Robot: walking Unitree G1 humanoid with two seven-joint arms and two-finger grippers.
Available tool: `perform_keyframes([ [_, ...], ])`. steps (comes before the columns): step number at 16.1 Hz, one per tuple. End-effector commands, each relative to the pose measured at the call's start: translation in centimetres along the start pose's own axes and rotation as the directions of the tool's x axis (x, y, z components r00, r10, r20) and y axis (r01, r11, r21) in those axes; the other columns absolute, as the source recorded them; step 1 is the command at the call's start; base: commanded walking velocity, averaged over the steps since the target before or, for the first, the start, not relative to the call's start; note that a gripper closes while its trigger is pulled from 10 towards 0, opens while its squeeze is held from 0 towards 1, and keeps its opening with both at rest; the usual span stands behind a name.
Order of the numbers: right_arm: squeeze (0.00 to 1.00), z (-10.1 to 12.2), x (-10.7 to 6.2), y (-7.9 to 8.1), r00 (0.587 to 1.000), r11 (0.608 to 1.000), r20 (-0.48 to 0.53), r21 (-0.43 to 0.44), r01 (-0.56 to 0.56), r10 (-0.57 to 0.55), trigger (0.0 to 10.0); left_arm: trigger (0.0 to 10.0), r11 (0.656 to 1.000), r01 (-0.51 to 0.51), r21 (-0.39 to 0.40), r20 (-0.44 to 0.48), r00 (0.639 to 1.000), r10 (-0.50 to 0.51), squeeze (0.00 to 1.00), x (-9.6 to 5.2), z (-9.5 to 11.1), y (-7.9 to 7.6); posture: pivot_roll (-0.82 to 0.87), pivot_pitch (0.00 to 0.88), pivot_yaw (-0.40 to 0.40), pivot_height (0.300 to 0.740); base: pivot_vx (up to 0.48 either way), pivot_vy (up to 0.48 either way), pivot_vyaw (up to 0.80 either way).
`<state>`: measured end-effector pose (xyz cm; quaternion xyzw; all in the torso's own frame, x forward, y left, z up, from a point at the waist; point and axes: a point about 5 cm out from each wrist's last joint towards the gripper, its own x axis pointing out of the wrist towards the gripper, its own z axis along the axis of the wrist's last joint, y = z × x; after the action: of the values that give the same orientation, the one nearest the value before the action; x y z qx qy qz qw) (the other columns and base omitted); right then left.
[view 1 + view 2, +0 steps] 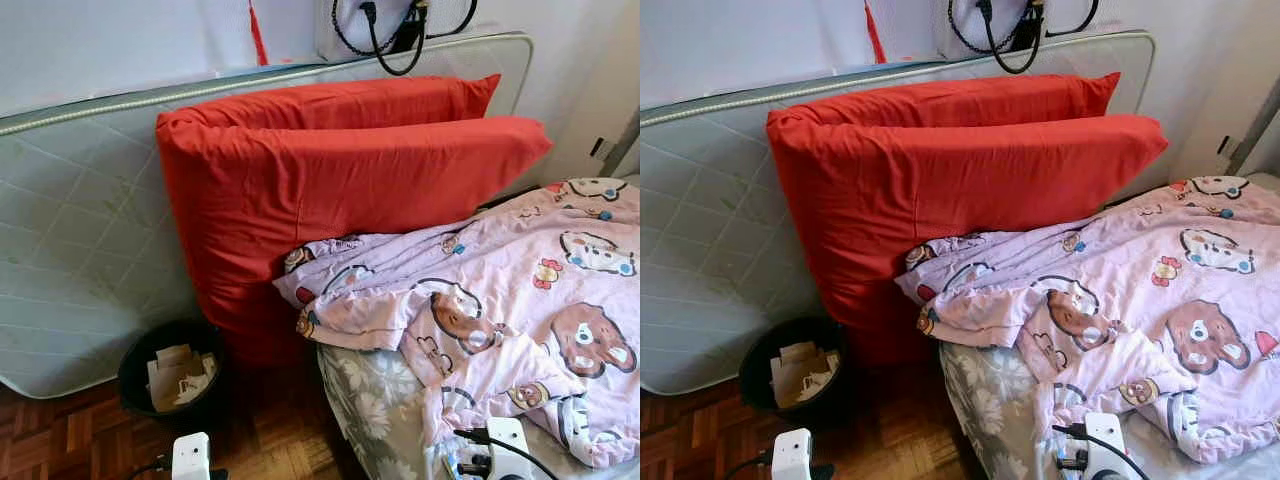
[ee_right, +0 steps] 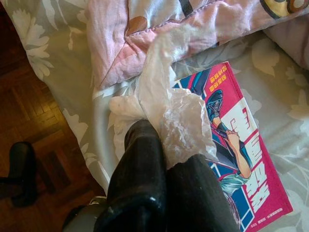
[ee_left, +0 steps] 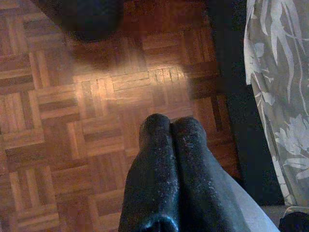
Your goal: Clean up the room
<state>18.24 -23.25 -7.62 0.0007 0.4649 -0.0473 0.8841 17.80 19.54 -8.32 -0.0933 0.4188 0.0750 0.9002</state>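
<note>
Tissue (image 2: 169,111), crumpled white, is clamped in the right claw (image 2: 164,145) above a magazine (image 2: 241,140) on the bed (image 2: 53,63). Its loose tail could snag the pink quilt (image 1: 520,300). Left claw (image 3: 169,130), fingers together, hangs over parquet. Beyond stands the black bin (image 1: 170,375).

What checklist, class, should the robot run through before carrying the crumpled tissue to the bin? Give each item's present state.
1. Right pincer shut on the white tissue: ok.
2. Tissue lifted off the comic book: cannot tell.
3. Black bin open-topped, beside the bed: ok.
4. Room left in the bin above the cardboard scraps: ok.
5. Left pincer shut over bare parquet floor: ok.
</note>
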Motion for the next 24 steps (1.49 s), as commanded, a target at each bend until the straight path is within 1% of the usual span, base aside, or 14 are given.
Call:
perform_keyframes([
  [1, 0.00, 0.11, 0.03, 0.13, 1.000, 1.000, 0.002, 0.004, -0.005, 0.005, 10.0, 10.0, 1.000, -0.009, 0.005, -0.018, 1.000, 0.009, 0.00, -0.14, -0.49, 0.29, 0.05, 0.000, 0.015, 0.740, 0.000, 0.000, 0.00],
  [2, 0.00, 0.08, 0.03, 0.12, 1.000, 1.000, 0.001, 0.003, -0.006, 0.006, 10.0, 10.0, 1.000, -0.010, 0.004, -0.020, 1.000, 0.010, 0.00, -0.16, -0.57, 0.30, 0.05, 0.000, 0.016, 0.740, 0.000, 0.000, 0.00],
  [24, 0.00, -0.30, -0.01, 0.23, 1.000, 1.000, -0.010, 0.012, -0.007, 0.007, 10.0, 10.0, 0.999, -0.025, 0.022, -0.024, 0.999, 0.025, 0.00, -0.30, -0.73, 0.92, 0.05, 0.000, 0.036, 0.740, 0.000, 0.315, 0.00],
])
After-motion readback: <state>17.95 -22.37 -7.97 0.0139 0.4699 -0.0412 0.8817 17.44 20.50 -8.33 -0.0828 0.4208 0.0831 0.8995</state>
